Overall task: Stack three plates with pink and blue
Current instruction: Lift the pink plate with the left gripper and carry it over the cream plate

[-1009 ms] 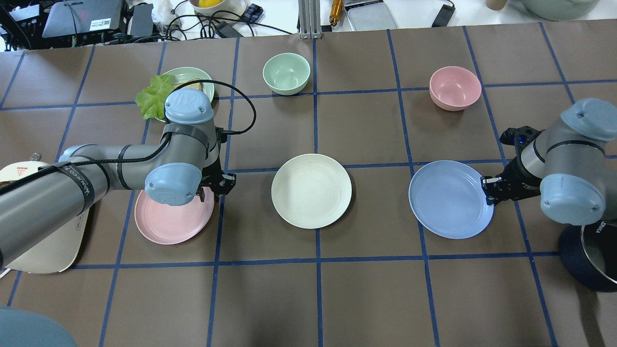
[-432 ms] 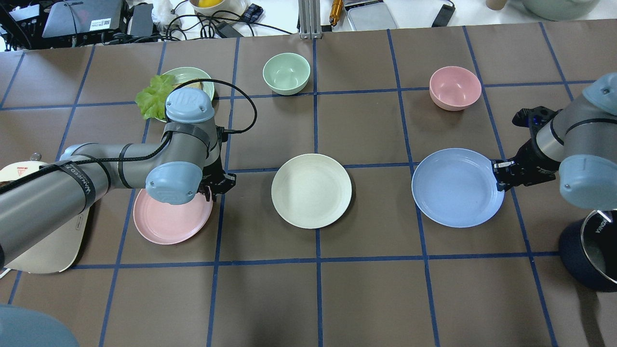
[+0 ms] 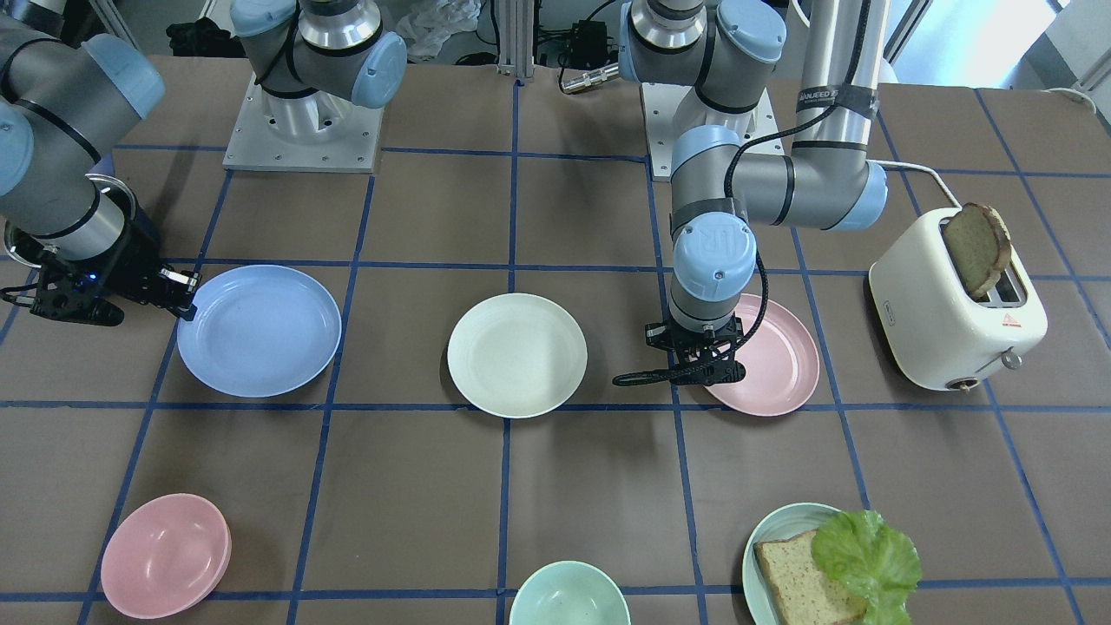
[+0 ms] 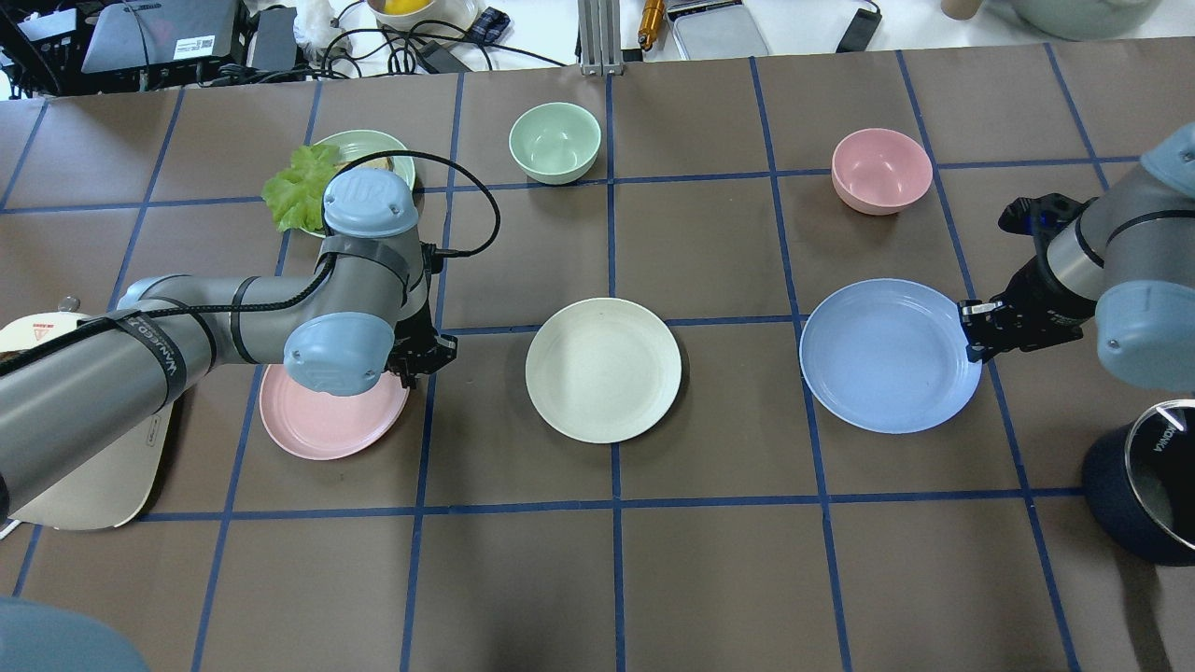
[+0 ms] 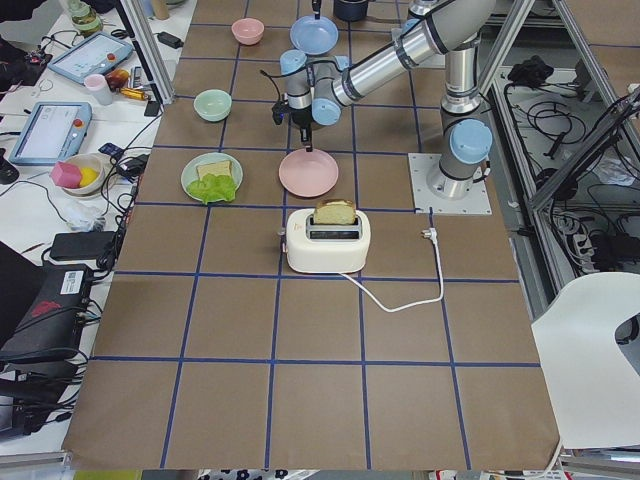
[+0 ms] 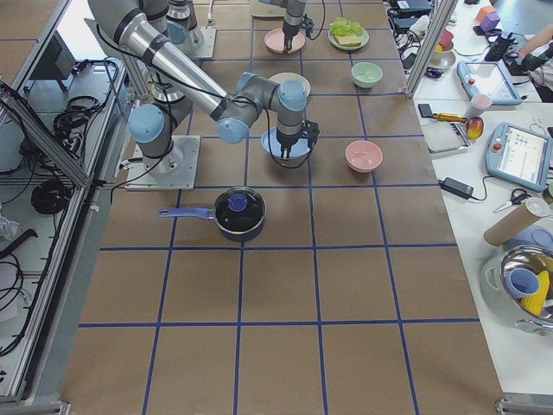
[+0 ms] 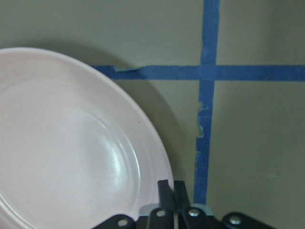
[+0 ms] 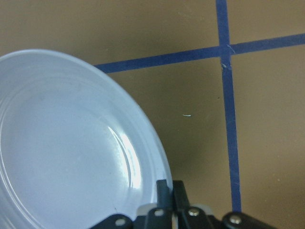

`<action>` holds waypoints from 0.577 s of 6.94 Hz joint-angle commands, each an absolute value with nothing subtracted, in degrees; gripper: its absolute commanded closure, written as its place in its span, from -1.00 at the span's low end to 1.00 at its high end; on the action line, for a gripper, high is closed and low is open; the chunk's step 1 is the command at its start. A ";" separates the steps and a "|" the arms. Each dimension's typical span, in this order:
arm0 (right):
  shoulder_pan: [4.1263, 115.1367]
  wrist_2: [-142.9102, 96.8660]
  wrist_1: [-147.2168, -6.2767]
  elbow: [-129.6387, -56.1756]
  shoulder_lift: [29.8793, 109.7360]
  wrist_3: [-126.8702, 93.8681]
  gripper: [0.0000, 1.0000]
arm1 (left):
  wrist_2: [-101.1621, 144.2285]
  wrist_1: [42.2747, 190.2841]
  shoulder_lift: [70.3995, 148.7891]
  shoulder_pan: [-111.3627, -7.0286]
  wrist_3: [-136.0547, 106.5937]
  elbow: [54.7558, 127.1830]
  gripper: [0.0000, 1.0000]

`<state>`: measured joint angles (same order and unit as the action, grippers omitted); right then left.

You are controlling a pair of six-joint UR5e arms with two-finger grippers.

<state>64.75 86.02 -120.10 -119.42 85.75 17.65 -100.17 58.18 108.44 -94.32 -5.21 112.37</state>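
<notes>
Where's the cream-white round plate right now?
In the overhead view, the cream-white round plate lies mid-table, between the pale pink plate on its left and the light blue plate on its right.

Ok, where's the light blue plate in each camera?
Front-facing: light blue plate left of centre.
Overhead: plate right of centre.
Exterior left: plate near the top, far end.
Exterior right: plate upper middle, under the near arm.
Left wrist: not in view.
Right wrist: plate fills the left half.
Landmark: pink bowl near it.
</notes>
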 commanded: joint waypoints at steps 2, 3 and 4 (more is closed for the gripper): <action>64.78 85.96 -116.03 -116.38 85.69 17.67 1.00 | -103.08 69.56 108.71 -101.14 -7.63 101.91 1.00; 64.78 86.04 -115.93 -115.76 85.69 17.58 1.00 | -103.10 72.57 109.07 -102.73 -7.65 98.12 1.00; 64.86 86.04 -115.84 -115.67 85.61 17.58 1.00 | -103.10 74.08 109.33 -103.96 -7.73 96.00 1.00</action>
<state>64.80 86.02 -116.18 -116.11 85.68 17.60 -102.90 71.34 108.96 -102.21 -7.48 99.42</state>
